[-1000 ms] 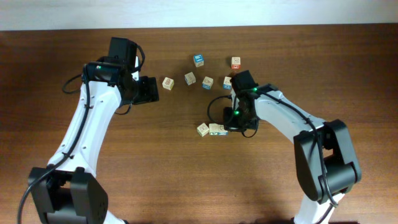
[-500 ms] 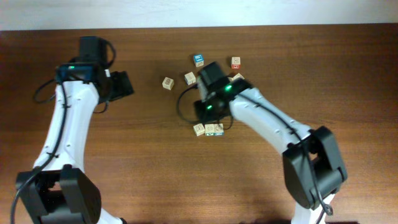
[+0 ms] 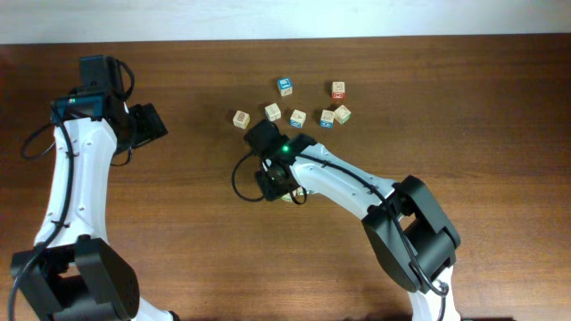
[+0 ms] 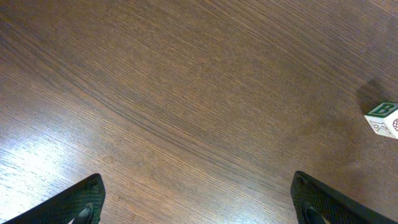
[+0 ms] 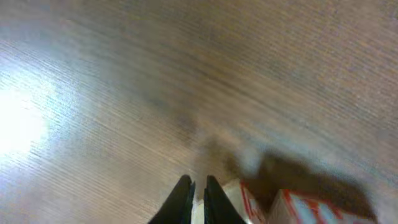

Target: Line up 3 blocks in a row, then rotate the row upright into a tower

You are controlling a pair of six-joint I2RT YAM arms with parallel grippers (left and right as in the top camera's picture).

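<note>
1 block on the table shows a green B.

The left tool hangs with jaws spread wide, the left arm bent behind it. The right tool points down, fingers nearly touching, the right arm bent behind
</note>
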